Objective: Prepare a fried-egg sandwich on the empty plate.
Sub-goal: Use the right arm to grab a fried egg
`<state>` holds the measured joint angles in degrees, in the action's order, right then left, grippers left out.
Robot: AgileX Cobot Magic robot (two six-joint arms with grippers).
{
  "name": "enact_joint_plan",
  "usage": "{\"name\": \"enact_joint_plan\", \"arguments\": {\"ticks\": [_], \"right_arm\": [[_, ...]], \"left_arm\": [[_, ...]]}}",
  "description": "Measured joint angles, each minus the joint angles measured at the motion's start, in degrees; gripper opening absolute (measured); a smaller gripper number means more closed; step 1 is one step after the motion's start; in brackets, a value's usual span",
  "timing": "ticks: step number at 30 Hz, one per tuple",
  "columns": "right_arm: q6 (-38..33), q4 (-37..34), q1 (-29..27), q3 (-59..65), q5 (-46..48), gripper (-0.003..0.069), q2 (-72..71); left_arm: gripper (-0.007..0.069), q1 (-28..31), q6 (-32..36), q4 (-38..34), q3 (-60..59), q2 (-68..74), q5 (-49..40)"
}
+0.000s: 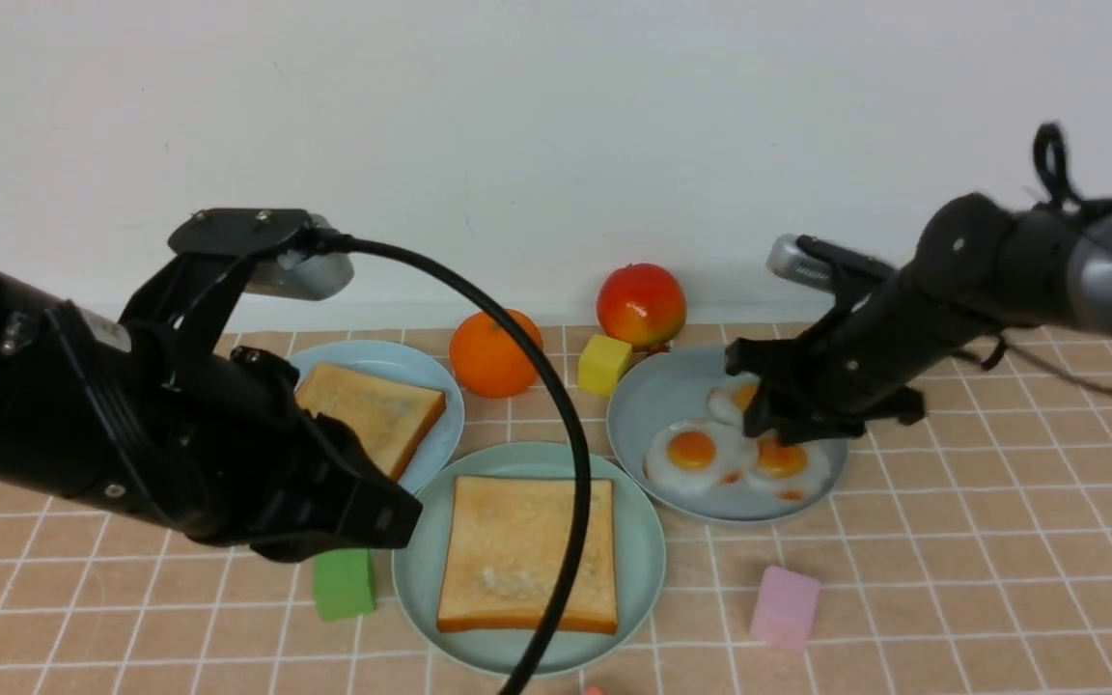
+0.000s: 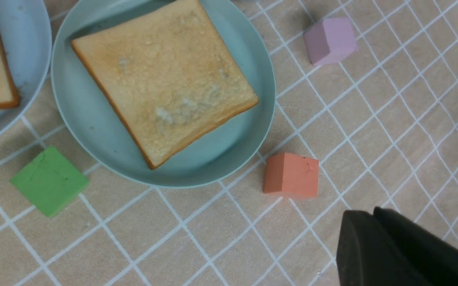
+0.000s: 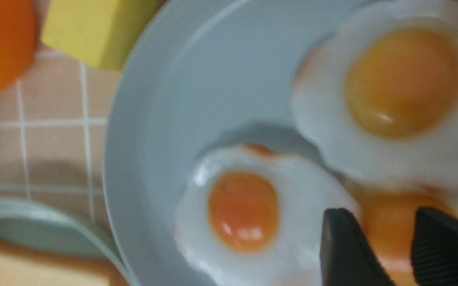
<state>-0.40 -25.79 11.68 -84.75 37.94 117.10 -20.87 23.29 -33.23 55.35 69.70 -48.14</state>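
- Largest risk, a double pickup: the right gripper (image 3: 384, 222), fingers standing apart, is straddling the yolk of the nearest fried egg (image 1: 812, 473) on the grey-blue plate (image 1: 653, 405), at two o'clock from the mint-green plate (image 1: 411, 579). A neighboring egg (image 1: 691, 451) is crowding it at nine o'clock and another egg (image 1: 725, 403) at eleven, possibly snagging as the jaws are closing. Whether the fingertips are touching anything, one cannot tell.
- A slip in transit: the glossy egg is presenting a domed yolk, and a shallow pinch is risking a drop toward eight o'clock.
- A crooked sandwich: the bottom toast (image 1: 527, 541) is lying flat on the mint-green plate, where an off-center release is leaving egg over the crust.
- Smallest, a bump: the left gripper (image 2: 373, 214), tips together and empty, is awaiting its likely turn with the second slice (image 1: 363, 405), at eleven o'clock; early crossing is inviting collision.
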Motion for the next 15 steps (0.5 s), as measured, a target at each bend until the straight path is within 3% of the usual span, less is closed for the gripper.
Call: {"name": "enact_joint_plan", "arguments": {"ticks": [5,7,8,10,15], "right_arm": [[12.4,7.9,2.9,-0.1,4.3,0.0330,-7.6],[20.9,8.1,4.9,-0.1,7.0,0.0340,-9.0],[20.9,8.0,4.9,-0.1,7.0,0.0340,-9.0],[28.3,5.8,6.7,-0.1,9.0,0.0340,-8.8],[28.5,2.0,9.0,-0.1,8.5,0.0340,-7.2]], "left_arm": [[0.0041,0.0,-0.5,2.4,0.0,0.0,0.0],[0.0043,0.0,-2.4,4.6,0.0,0.0,-0.1],[0.0043,0.0,-2.9,4.8,0.0,0.0,-0.1],[0.0048,0.0,-5.3,7.2,0.0,0.0,-0.1],[0.0052,0.0,-9.7,9.7,0.0,0.0,-0.4]]}}
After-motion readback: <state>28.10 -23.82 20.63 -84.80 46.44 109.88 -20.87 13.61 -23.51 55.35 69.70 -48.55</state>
